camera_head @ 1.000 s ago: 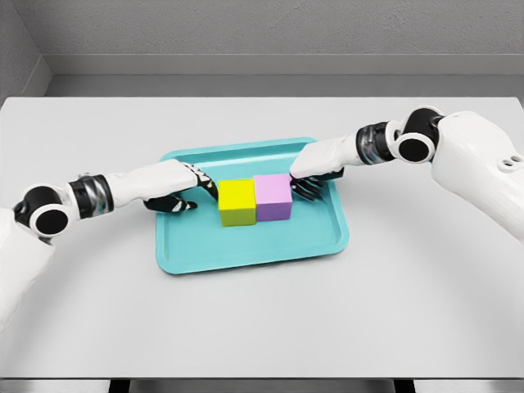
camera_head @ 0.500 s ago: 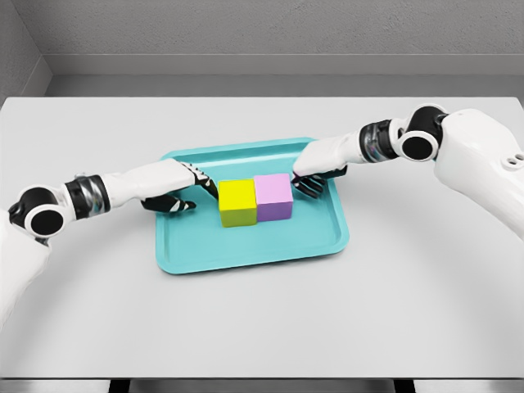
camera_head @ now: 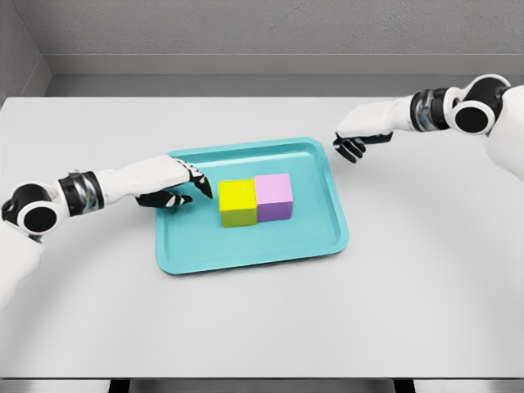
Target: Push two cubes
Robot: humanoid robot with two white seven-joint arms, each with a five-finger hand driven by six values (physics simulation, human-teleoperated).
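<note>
Head view shows a pale grey table (camera_head: 262,319) with a shallow turquoise plastic tray (camera_head: 246,250) lying near its middle. Inside the tray, toward its far half, a bright yellow cube (camera_head: 237,201) and a lilac cube (camera_head: 273,196) stand side by side, their facing sides touching, the yellow one nearer the tray's left edge and the lilac one nearer its right edge. Both sit flat on the tray floor.

The left hand (camera_head: 168,184) reaches in over the tray's left edge, its dark fingers loosely extended and pointing toward the yellow cube; the fingertips (camera_head: 202,188) stop just beside the cube without touching it, and the hand holds nothing. The right hand (camera_head: 356,139) hangs above the bare table just beyond the tray's far right corner, well apart from the lilac cube, its fingers slightly curled downward and empty.
</note>
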